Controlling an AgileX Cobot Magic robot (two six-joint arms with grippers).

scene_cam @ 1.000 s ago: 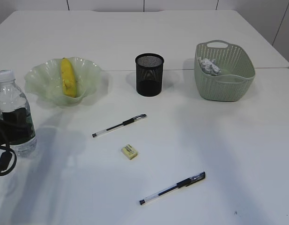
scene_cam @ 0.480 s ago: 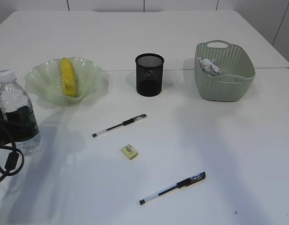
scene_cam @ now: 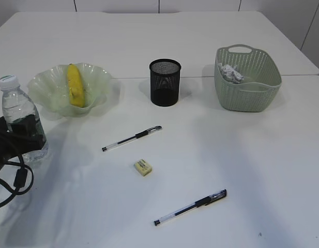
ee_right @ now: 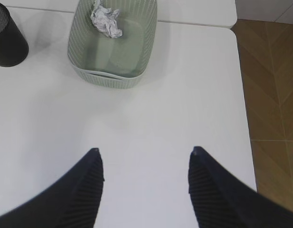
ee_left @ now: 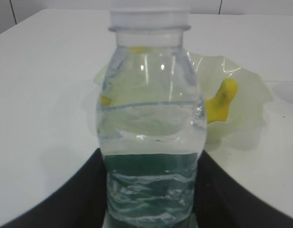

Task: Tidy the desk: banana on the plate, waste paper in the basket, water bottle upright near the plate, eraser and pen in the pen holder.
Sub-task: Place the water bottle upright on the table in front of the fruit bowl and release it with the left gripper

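Observation:
My left gripper (scene_cam: pixel 26 135) is shut on the water bottle (scene_cam: pixel 20 118), which stands upright at the left edge, just in front of the green plate (scene_cam: pixel 100 82). The bottle fills the left wrist view (ee_left: pixel 151 118) with my jaws on both sides of its label. The banana (scene_cam: pixel 75 85) lies on the plate and shows behind the bottle (ee_left: pixel 221 99). Two pens (scene_cam: pixel 132 138) (scene_cam: pixel 191 207) and a yellow eraser (scene_cam: pixel 142 167) lie on the table. The black mesh pen holder (scene_cam: pixel 165 82) stands at the middle back. Waste paper (scene_cam: pixel 231 72) lies in the basket (scene_cam: pixel 252 95). My right gripper (ee_right: pixel 145 159) is open and empty.
The right wrist view shows the basket (ee_right: pixel 101 73) with the paper (ee_right: pixel 106 19) in it, the pen holder (ee_right: pixel 7 40) at the left, and the table's right edge with wooden floor (ee_right: pixel 274 95) beyond it. Black cables (scene_cam: pixel 9 181) hang from my left arm.
My left gripper has carried the upright bottle a little to the right and toward the plate. Nothing else has moved.

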